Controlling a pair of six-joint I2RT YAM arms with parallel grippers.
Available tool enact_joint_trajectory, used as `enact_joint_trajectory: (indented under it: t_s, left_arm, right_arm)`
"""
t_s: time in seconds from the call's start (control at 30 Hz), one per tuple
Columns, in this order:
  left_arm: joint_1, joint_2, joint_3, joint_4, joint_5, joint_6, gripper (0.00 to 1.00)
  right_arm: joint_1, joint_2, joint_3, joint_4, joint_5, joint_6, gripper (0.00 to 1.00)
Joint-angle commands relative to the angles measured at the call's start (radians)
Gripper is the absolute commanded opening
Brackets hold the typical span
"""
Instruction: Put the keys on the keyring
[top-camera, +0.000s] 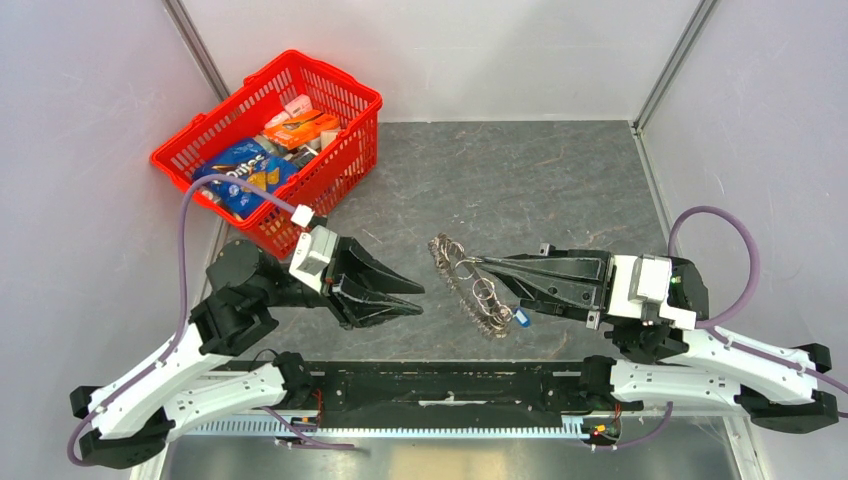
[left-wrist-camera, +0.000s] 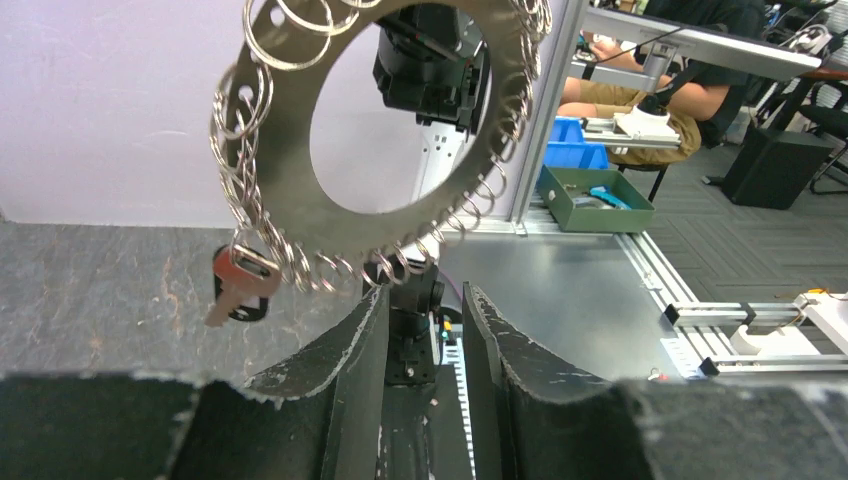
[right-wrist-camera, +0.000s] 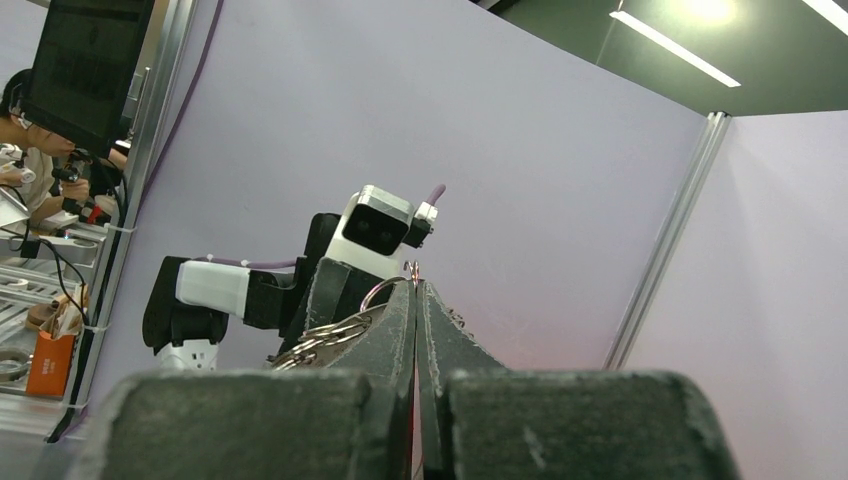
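Observation:
The keyring (top-camera: 468, 288) is a flat metal ring with several small split rings round its rim. It hangs on edge above the grey table. My right gripper (top-camera: 476, 263) is shut on its upper rim, and a thin wire loop (right-wrist-camera: 412, 270) pokes out above the closed fingertips. One small key (top-camera: 521, 319) with a blue head lies on the table below the ring. In the left wrist view the keyring (left-wrist-camera: 300, 205) fills the top and another key (left-wrist-camera: 238, 284) looks reddish. My left gripper (top-camera: 420, 299) stands open just left of the ring, with nothing between its fingers (left-wrist-camera: 365, 330).
A red basket (top-camera: 340, 78) holding snack packets stands at the back left of the table. Pale walls close off the left, back and right. A black rail (top-camera: 450, 385) runs between the two arm bases at the near edge.

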Motion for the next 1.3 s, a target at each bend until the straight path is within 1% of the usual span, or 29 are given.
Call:
enact_joint_trajectory:
  t_s: [0.0,0.17,0.4,0.87,1.27]
  left_arm:
    - [0.0,0.024,0.023,0.155,0.034,-0.08,0.39]
    - [0.001,0.06,0.032,0.287,0.065,-0.13,0.39]
    - [0.001,0.099,0.042,0.422,0.073,-0.205,0.39]
    - [0.001,0.127,0.075,0.465,0.039,-0.192,0.4]
    - [0.001,0.159,0.115,0.482,0.053,-0.193,0.4]
  right_arm:
    - [0.002,0.003,0.041,0.038,0.004,-0.019,0.0]
    - [0.002,0.011,0.024,0.046,0.02,-0.013,0.0]
    - [0.002,0.014,0.003,0.042,0.039,-0.014,0.0]
    - [0.002,0.025,-0.01,0.03,0.031,-0.004,0.0]
    - [0.001,0.028,-0.011,0.024,0.023,0.003,0.0]
